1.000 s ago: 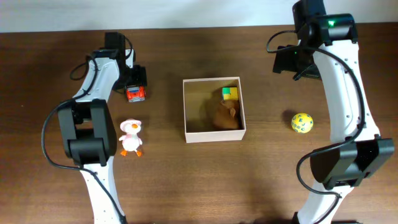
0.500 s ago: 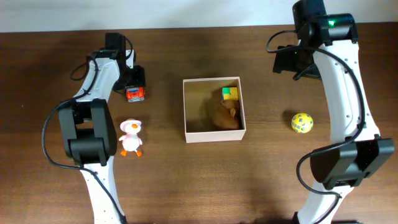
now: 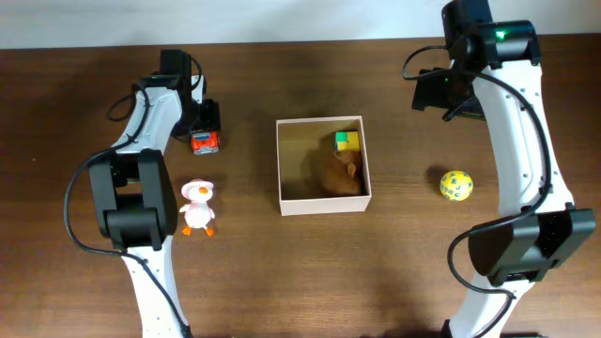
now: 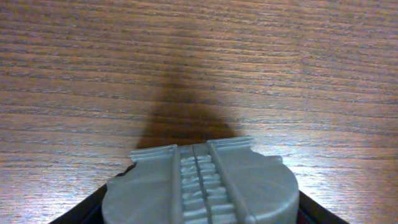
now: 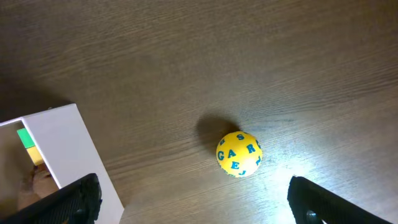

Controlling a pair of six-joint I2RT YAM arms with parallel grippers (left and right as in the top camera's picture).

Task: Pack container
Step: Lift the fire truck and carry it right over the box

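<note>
It looks like the pick-up step: the left fingers (image 3: 207,120) are down on the red toy (image 3: 205,142), grip unclear, the right fingers (image 5: 329,202) are wide and empty, and next comes the carry to the container (image 3: 324,204).

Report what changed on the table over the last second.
Nothing visibly moved. The left gripper stays down at the red toy, and the right gripper stays open and empty. The duck, the yellow ball and the container with its contents lie as before.
</note>
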